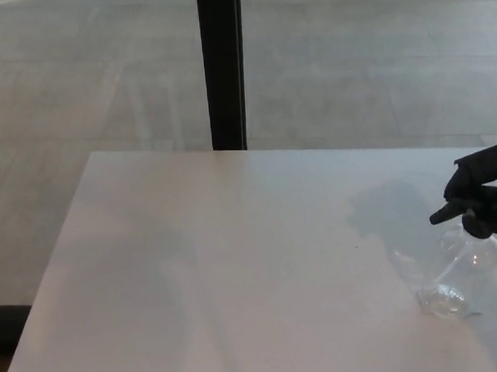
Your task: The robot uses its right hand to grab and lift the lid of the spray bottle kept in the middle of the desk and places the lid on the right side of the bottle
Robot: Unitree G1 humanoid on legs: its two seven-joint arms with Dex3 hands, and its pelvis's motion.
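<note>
One clear spray bottle (453, 279), right table (236, 262) edge.
Right robot hand (482, 194) clenched around its top; left tabletop bare.

Single head view, looking down over white desk (236, 262) toward floor (350, 56) and dark post (222, 66)
</note>
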